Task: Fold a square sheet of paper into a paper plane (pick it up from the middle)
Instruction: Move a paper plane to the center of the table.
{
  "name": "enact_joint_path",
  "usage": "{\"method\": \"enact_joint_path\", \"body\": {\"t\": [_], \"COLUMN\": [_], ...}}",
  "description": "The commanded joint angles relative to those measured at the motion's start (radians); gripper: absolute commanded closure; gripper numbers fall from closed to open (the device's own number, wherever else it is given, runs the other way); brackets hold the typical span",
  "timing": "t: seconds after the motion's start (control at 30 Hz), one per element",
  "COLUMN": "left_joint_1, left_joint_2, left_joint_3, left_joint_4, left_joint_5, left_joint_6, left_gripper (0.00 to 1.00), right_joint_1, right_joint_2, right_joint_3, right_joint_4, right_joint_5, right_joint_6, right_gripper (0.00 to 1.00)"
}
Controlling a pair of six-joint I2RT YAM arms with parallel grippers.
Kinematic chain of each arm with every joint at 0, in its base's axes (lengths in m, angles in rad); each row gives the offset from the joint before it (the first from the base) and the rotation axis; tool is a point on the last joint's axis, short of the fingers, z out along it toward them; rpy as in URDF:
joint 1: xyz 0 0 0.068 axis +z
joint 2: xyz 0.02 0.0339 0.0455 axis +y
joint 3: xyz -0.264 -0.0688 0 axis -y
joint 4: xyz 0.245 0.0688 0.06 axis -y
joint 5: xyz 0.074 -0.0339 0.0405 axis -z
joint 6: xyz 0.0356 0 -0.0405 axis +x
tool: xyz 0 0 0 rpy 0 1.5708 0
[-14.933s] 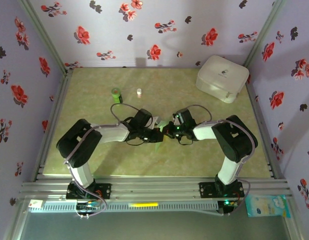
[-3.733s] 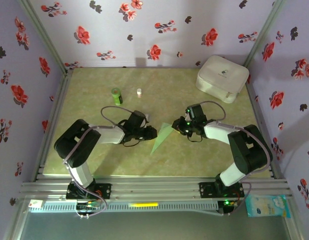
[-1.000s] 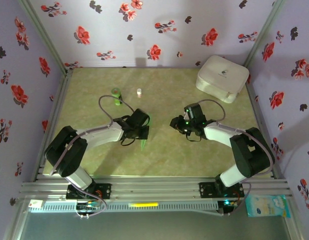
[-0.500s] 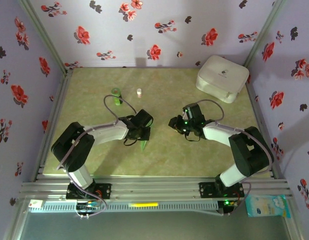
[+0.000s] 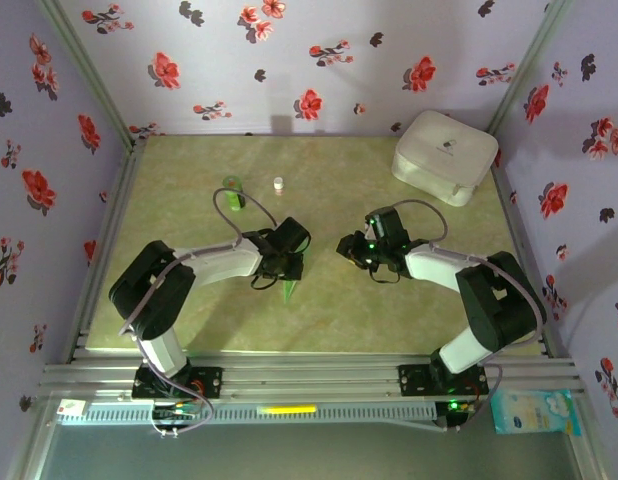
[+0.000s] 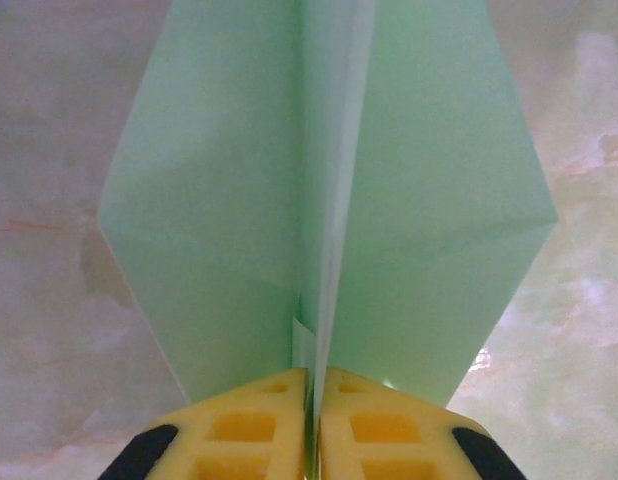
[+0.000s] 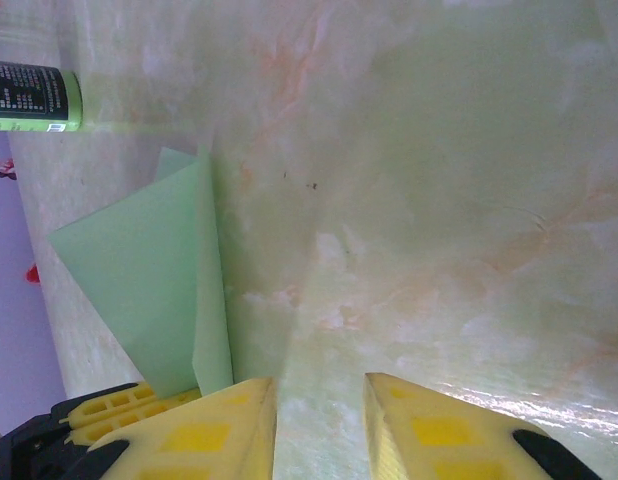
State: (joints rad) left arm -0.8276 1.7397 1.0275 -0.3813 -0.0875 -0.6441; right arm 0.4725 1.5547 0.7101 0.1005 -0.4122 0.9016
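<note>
Centre fold of the paper plane [image 6: 219,200] tight in left gripper [image 6: 311,420]; right gripper [image 7: 319,430] part-open, empty.

No wording can be read clearly. The green bottle [image 7: 29,97] has a black label band with rows of tiny white print, too small to make out. The white case [image 5: 446,155] bears a small dark mark on its lid, unreadable. The blue-and-white packet [image 5: 534,411] shows only blurred print.

One paper plane [image 6: 329,200], bottle [image 7: 29,97], case [image 5: 445,156] (white), perhaps one cap [image 5: 278,184].
</note>
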Motion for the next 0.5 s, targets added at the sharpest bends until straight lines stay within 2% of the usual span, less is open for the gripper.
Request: {"method": "enact_joint_path", "body": {"t": [0.0, 0.47], "left_joint_1": [-0.01, -0.015], "left_joint_2": [0.021, 0.039], "left_joint_3": [0.023, 0.034], "left_joint_4": [-0.048, -0.053], "left_joint_5": [-0.021, -0.021], "left_joint_6": [0.001, 0.012], "left_gripper": [0.88, 0.85], "right_joint_1": [0.008, 0.008], "right_joint_2": [0.015, 0.027], "right_joint_3": [0.013, 0.012], "right_joint_4": [0.004, 0.007], "right_joint_5": [0.005, 0.005], "right_joint_6": [0.01, 0.013], "right_gripper": [0.71, 0.71]}}
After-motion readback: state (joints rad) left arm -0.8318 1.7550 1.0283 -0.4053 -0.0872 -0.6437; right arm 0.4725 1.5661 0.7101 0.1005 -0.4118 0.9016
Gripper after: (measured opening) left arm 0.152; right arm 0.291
